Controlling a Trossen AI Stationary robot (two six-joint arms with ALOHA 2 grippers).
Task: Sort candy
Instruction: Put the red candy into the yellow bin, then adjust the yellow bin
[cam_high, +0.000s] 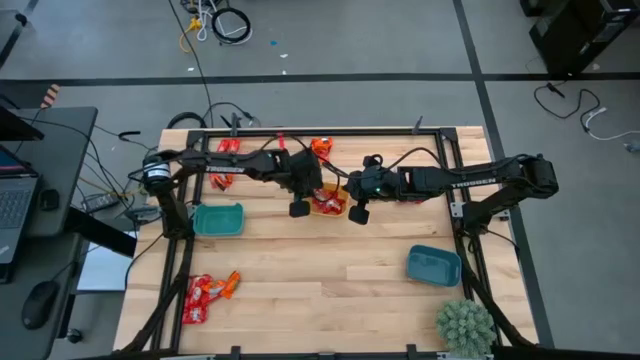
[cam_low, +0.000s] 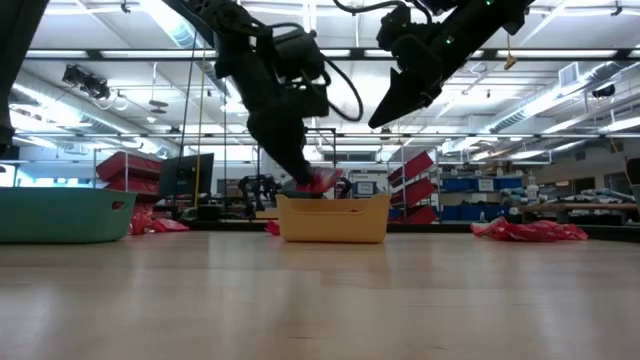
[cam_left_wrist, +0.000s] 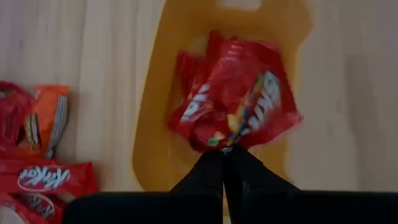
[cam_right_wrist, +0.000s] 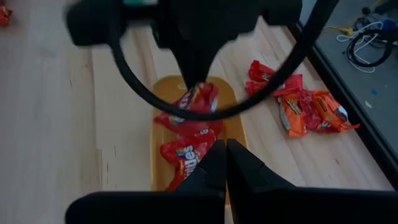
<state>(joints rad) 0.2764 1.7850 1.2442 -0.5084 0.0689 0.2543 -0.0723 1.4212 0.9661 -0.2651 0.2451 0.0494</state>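
The left gripper (cam_left_wrist: 224, 152) hangs over the yellow bowl (cam_left_wrist: 149, 112) at the middle of the table (cam_high: 330, 290), its fingers pinched together on the edge of a red Skittles pack (cam_left_wrist: 239, 99) that dangles just above the bowl. More red candy (cam_right_wrist: 186, 155) lies inside the bowl. The right gripper (cam_right_wrist: 225, 149) hovers just right of the bowl, above its rim, its fingers pressed together with nothing between them.

Other candies lie in heaps on the table: red KitKat and orange wrappers (cam_left_wrist: 37, 162) just beside the bowl, a heap (cam_high: 225, 165) at the far left, and another (cam_high: 208, 292) at the near left. A teal bowl (cam_high: 218, 220) sits left of the yellow one, a blue bowl (cam_high: 433, 266) near right, beside a small green plant (cam_high: 465, 325).
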